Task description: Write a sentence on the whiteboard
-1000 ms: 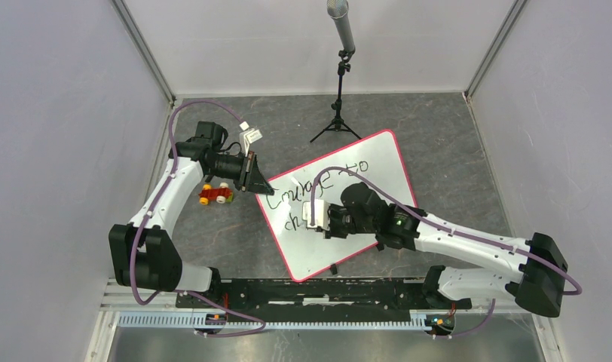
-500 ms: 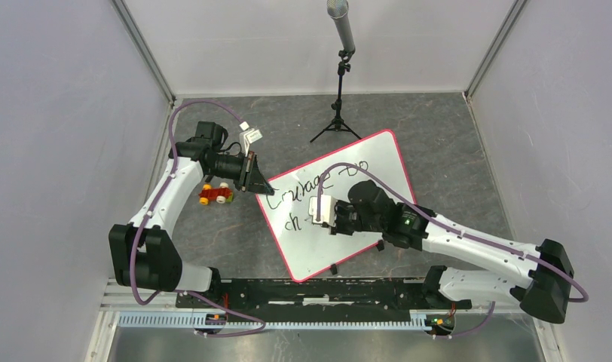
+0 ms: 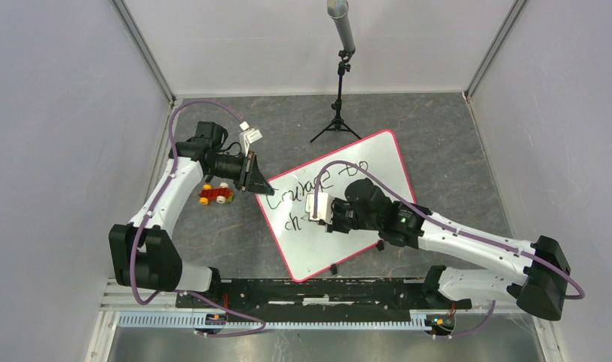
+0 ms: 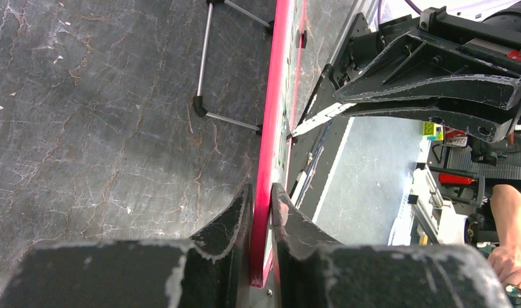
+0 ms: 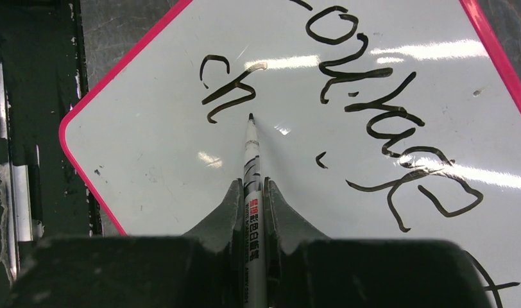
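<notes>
We see the whiteboard [image 3: 316, 253] propped up on legs and turned at an angle on the dark marbled table [image 3: 446, 143], in front of the 2 arm bases. The left claw [image 4: 261, 199] is clamped on the board's pink rim at its left corner, 1 finger on each face of the edge. The right claw [image 5: 251, 186] hangs over the board's middle, closed on a white marker [image 5: 251, 151] that points away from the wrist. The marker's black tip meets the white surface just right of the letters "ch". The sentence [image 3: 318, 183] so far reads "courage to" on the upper line and "ch" on the lower line. A small red and yellow toy car [image 3: 216, 194] sits on the table just left of the board, under the left arm. A black tripod stand [image 3: 338, 113] stands beyond the board's far edge.
</notes>
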